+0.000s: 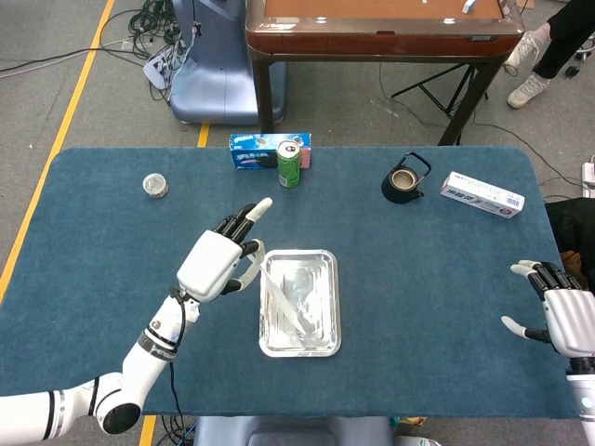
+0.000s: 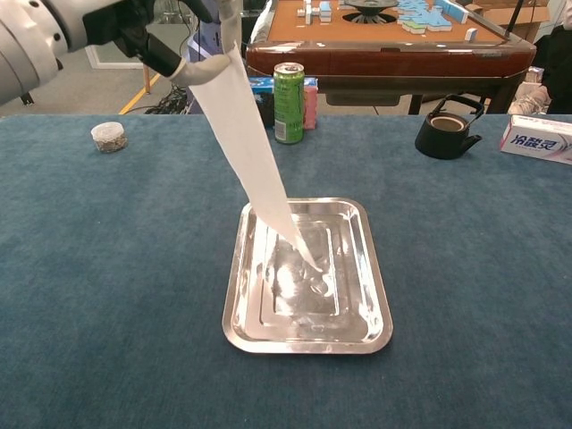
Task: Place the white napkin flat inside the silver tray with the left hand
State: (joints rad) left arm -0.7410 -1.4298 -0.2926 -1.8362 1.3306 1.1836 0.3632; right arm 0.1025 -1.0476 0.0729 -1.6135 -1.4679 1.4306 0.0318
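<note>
Left robot hand point(image 1: 220, 263): raised above the blue cloth tabletop point(image 1: 112, 269), gripping the top end of the long white paper napkin point(image 2: 253, 165). Napkin hangs slanting down; lower tip is above the floor of the rectangular silver metal tray point(image 2: 375, 295), near its middle. Right robot hand point(image 1: 564, 316): at the tabletop's far right edge, fingers spread, holding nothing. Green drink can point(image 2: 288, 103): upright, behind the tray.
</note>
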